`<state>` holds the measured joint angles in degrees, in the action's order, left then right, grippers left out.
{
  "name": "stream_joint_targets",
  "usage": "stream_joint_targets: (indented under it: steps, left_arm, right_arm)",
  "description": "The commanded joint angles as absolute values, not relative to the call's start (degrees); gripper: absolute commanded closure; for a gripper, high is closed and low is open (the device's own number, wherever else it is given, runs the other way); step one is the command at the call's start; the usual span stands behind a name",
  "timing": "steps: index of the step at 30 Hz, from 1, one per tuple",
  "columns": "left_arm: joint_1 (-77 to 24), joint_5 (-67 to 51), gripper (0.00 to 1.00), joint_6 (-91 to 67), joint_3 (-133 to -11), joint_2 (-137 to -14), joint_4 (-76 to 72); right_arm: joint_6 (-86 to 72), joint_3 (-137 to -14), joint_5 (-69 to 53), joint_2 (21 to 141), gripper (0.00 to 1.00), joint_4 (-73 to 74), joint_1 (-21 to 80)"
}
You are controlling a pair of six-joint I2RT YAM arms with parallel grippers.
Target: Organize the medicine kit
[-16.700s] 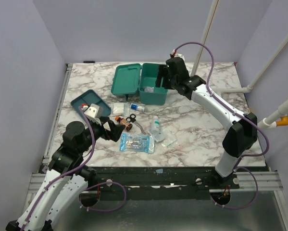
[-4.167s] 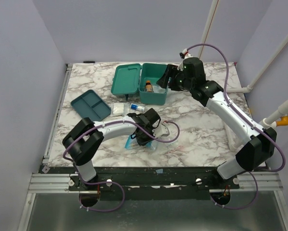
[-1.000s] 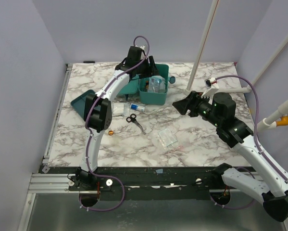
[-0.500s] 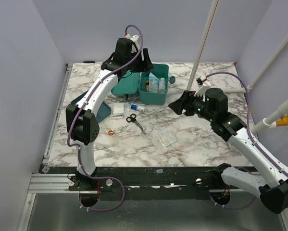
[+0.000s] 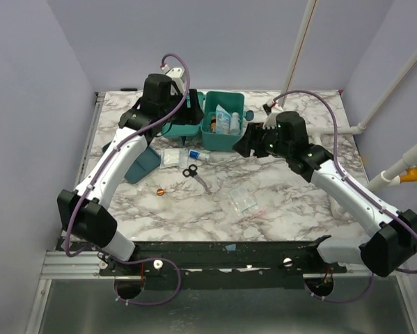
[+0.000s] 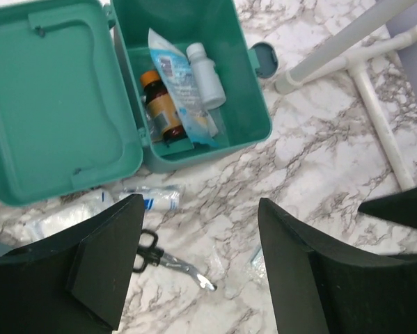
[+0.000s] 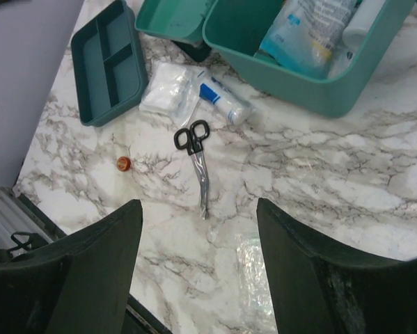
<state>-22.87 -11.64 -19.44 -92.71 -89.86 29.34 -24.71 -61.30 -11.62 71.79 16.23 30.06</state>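
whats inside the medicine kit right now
Inside the medicine kit lie an amber bottle, a blue-and-white packet and a white bottle. The packet overlaps the amber bottle; anything beneath it is hidden.

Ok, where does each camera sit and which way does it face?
Top external: high behind the bases, facing down over the table; left arm, right arm show.
Left wrist: above the open medicine kit, facing down; left gripper frames it.
Right wrist: above the scissors, facing down; right gripper shows.
All three share the scissors.
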Motion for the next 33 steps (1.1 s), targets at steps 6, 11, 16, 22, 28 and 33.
stream_joint_targets:
  steps: [6, 11, 16, 22, 28, 33]
  left_arm:
    - [-22.9, -4.3, 0.32, -17.9, -75.1, -71.9, 30.0]
    - [-22.8, -3.3, 0.32, -17.0, -68.0, -63.3, 31.8]
    - [-22.9, -5.1, 0.31, -15.9, -60.9, -56.6, 34.2]
    - [-22.9, -6.0, 0.29, -14.4, -53.9, -48.6, 35.7]
    - [-22.9, -8.4, 0.28, -14.9, -51.1, -44.2, 35.3]
    - [-22.8, -9.7, 0.27, -15.7, -48.0, -41.4, 33.7]
  right_arm:
    - [-21.2, -74.0, -5.2, 84.0, 0.3, 14.8, 30.9]
    - [-15.8, -81.5, -0.5, 92.8, 0.3, 16.9, 30.9]
    - [-5.3, -85.9, -4.2, 100.3, 0.33, 17.4, 30.9]
    - [9.4, -84.6, -8.9, 103.8, 0.34, 13.6, 30.9]
    - [20.7, -81.8, -15.2, 104.2, 0.33, 8.1, 31.0]
    - [28.6, -83.1, -20.1, 106.0, 0.33, 9.5, 31.1]
